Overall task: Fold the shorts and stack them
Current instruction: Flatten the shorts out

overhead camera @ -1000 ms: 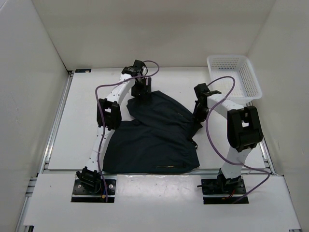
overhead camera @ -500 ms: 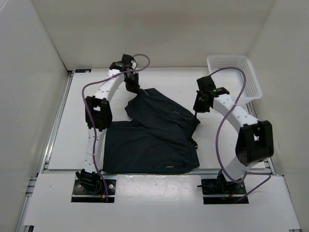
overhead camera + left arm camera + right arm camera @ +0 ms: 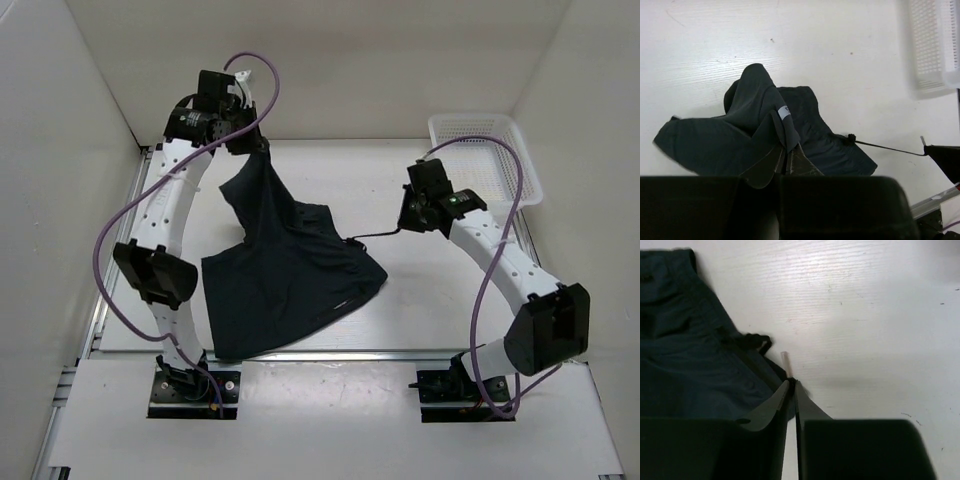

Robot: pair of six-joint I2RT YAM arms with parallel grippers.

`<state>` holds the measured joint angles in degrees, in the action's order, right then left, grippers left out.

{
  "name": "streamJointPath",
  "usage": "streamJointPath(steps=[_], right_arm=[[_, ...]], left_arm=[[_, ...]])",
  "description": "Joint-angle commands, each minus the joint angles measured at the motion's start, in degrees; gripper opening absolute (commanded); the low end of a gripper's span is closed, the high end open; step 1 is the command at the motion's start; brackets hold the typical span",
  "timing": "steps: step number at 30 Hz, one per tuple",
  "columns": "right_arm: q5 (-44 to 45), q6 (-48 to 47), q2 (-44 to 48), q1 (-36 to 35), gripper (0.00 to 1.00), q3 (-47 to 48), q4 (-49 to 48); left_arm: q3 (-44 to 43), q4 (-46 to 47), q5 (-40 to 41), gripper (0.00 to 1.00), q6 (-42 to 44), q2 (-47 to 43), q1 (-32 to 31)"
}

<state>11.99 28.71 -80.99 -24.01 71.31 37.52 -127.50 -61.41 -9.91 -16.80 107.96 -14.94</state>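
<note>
Spreading step: the left claw [image 3: 256, 146] pinches an edge of the shorts [image 3: 285, 270], holding them raised from the middle of the tabletop [image 3: 450, 300] toward its far-left corner. The right claw [image 3: 405, 226] clamps only the drawstring [image 3: 378, 232]. Next, it likely must regrip cloth.

You see a white bench [image 3: 340, 170] with faint wood grain, closed in by plain white walls [image 3: 380, 70] at the back and on both sides. An aluminium rail [image 3: 135, 190] runs along its left edge. The light is even and the shadows are soft.
</note>
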Motion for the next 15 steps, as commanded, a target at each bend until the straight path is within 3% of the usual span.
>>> streamJointPath(steps=[1, 2, 4, 5, 7, 11, 15], right_arm=[[-3.54, -3.13, -3.72, 0.02, 0.14, 0.49, 0.01], [-4.60, -3.13, -4.69, 0.02, 0.27, 1.02, 0.01], [-4.61, -3.75, -6.89, 0.02, 0.36, 1.73, 0.54], [-3.91, -3.75, -7.42, 0.02, 0.49, 2.42, 0.54], [-2.24, -3.13, -8.91, 0.02, 0.57, 4.27, 0.54], [-2.58, -5.15, -14.88, -1.03, 0.58, 12.17, 0.54], [-7.23, -8.40, -28.32, -2.45, 0.58, 27.43, 3.17]], left_arm=[[-0.72, -4.14, 3.14, 0.10, 1.42, 6.46, 0.53], [-0.73, -4.16, 3.14, 0.10, 1.42, 7.25, 0.53], [0.58, -4.16, 3.14, 0.10, 0.89, 7.26, 1.14], [1.37, -3.03, 2.62, 0.10, 0.89, 7.26, 1.66], [3.48, -2.49, 2.62, 0.10, 0.89, 5.69, 1.67], [7.07, -1.96, 3.14, 0.10, 0.89, 3.58, 3.59], [12.97, -0.82, 2.10, 0.10, 0.36, 0.94, 5.36]])
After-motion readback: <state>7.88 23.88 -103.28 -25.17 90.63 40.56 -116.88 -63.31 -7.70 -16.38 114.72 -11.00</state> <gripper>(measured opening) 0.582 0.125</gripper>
